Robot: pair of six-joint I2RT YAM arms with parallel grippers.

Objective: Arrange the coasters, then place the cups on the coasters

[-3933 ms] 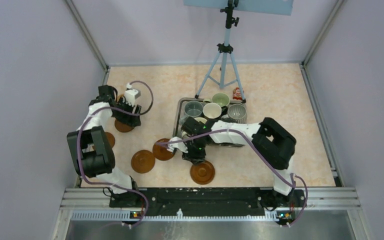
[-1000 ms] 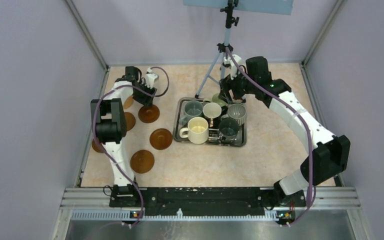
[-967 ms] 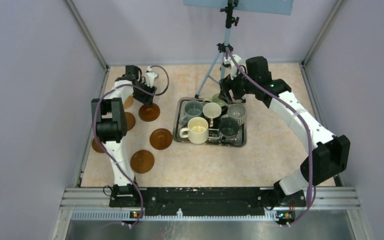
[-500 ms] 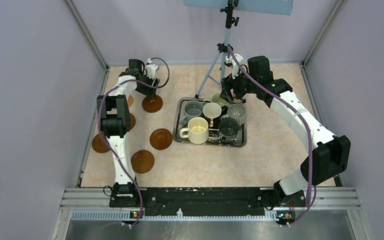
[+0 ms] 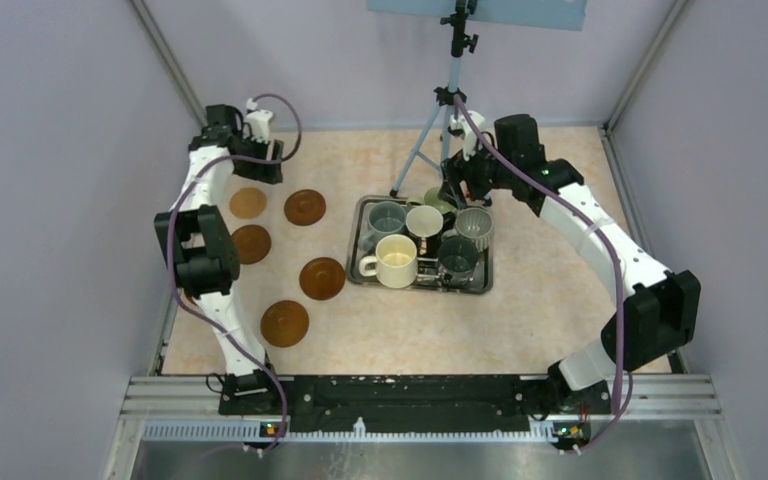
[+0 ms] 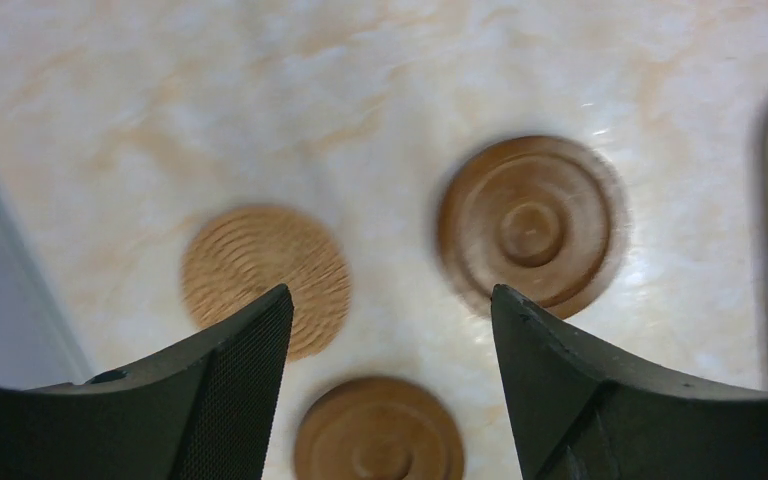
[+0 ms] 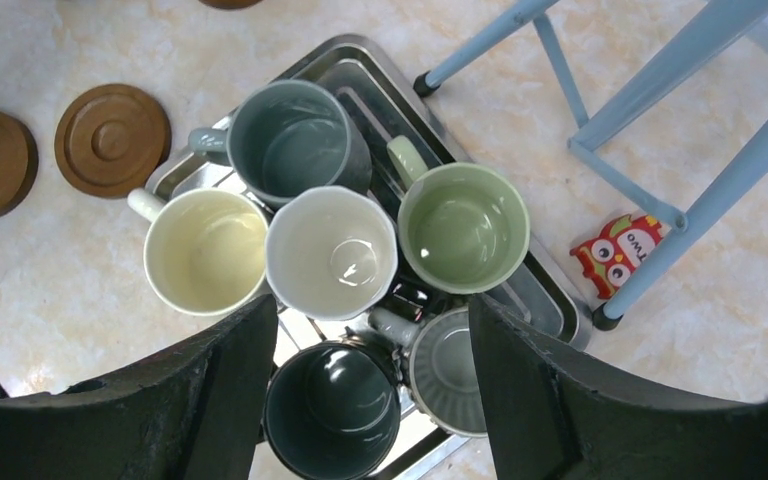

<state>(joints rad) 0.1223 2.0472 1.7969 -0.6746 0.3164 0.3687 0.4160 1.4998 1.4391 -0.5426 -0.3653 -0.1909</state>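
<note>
The left end effector [image 6: 390, 292] has let go of a coaster [image 5: 305, 207] and has drawn back toward the far left corner, at about 11 o'clock on the tabletop [image 5: 550, 220]. One second ago this coaster was under its fingers, a little nearer to the robot. Now it lies free and flat at 9 o'clock from the tray [image 7: 355, 62], apart from it. The fingers are spread with nothing between them, and the wrist view looks down between them onto three discs.

Five coasters [image 5: 322, 278] show from above, all well apart and spread between 8 and 10 o'clock from the tray. One more, seen at the left edge half a second ago, is now covered by the left arm [image 5: 200, 255]. I judge that the arranging part is nearly finished.

All six cups [image 7: 330, 252] stand close together in the tray, and none is on a coaster yet. The right arm [image 5: 580, 215] reaches far out and bends back over the tray's 12 o'clock side. The right end effector [image 7: 372, 305] hovers above the cups, where it was one second ago, with fingers spread and holding nothing. Taking the light-coloured coaster with the left end effector looks to be the next step.
</note>
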